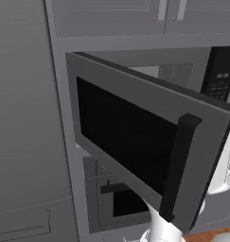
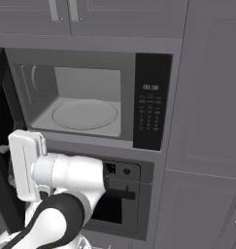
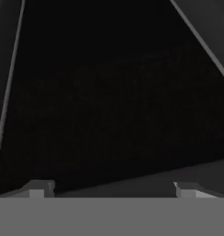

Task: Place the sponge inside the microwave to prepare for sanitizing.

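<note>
The gripper [image 3: 111, 191] has its jaws spread wide and empty, facing the dark door window [image 1: 123, 134] up close. Beyond it the microwave [image 2: 90, 99] stands open — turntable [image 2: 84, 115] bare. The sponge's whereabouts I cannot tell; best back clear of the door first.

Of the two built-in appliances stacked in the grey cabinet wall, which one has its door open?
The upper one, the grey microwave: its dark-window door is swung out, baring the round turntable. The lower oven stays closed.
</note>
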